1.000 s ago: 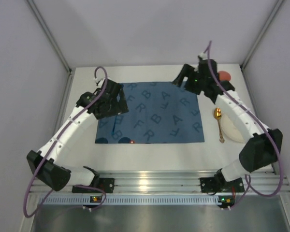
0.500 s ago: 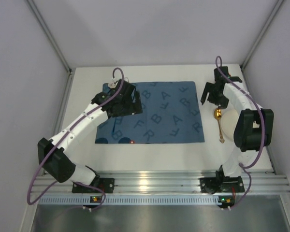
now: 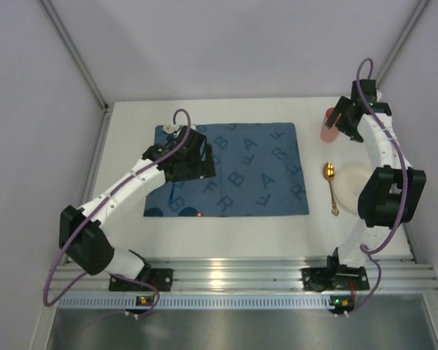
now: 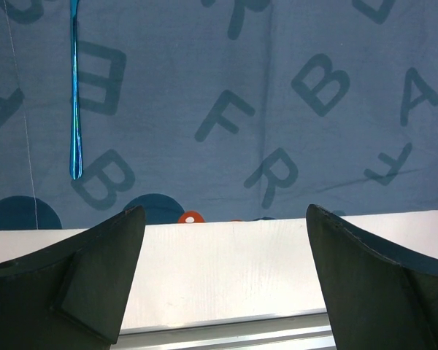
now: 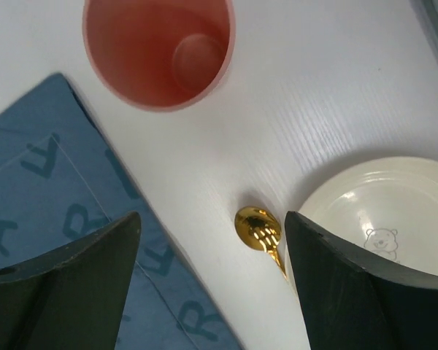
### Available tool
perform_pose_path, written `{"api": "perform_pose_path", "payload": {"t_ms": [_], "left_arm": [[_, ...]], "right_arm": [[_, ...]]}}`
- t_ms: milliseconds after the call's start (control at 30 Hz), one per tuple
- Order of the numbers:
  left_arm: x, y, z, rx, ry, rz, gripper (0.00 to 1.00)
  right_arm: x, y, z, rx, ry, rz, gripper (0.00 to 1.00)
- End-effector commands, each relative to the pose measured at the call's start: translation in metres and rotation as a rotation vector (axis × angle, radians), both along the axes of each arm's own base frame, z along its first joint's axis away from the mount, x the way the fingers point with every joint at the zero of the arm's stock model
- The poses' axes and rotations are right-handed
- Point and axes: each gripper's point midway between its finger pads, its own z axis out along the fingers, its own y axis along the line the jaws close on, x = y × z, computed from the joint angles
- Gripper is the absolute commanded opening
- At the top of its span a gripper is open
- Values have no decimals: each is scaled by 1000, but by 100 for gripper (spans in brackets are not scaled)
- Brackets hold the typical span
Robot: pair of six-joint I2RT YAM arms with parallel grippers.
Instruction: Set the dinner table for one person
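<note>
Left arm [image 3: 124, 186] stretches from lower left toward centre, left pincer [image 3: 190, 157] facing down, jaws wide, empty. Right arm [image 3: 383, 146] folds up the right edge, right pincer [image 3: 343, 120] at upper right, jaws apart, empty

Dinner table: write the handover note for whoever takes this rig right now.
Left hand: open, empty, over the placemat.
Right hand: open, empty, above the pink cup and gold spoon.
Done: blue utensil lies on the placemat.
Left: white plate, spoon and cup sit on the dinner table right of the placemat; they probably need arranging on or around it.
</note>
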Motion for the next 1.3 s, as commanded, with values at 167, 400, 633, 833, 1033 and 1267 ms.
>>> {"api": "perform_pose_path", "payload": {"t_ms": [167,400,633,833,1033,1267], "left_arm": [[6,-8,25,-59,-72,-20,97],[3,-6,19,-53,-60,-8,97],[6,-1,17,-24,-70,8,97],[9,4,17,0,-76,24,98],[12,5,15,12,-71,29,98],[14,2,12,13,-58,22,98]], "right_arm": [[56,-45,56,76,-253,-203,78],[89,-48,49,91,-261,-205,78],[94,-54,14,84,-184,-237,64],[84,-57,-17,63,-111,-251,42],[82,-57,-33,49,-71,-227,27],[82,-54,-39,67,-64,-214,0]]}}
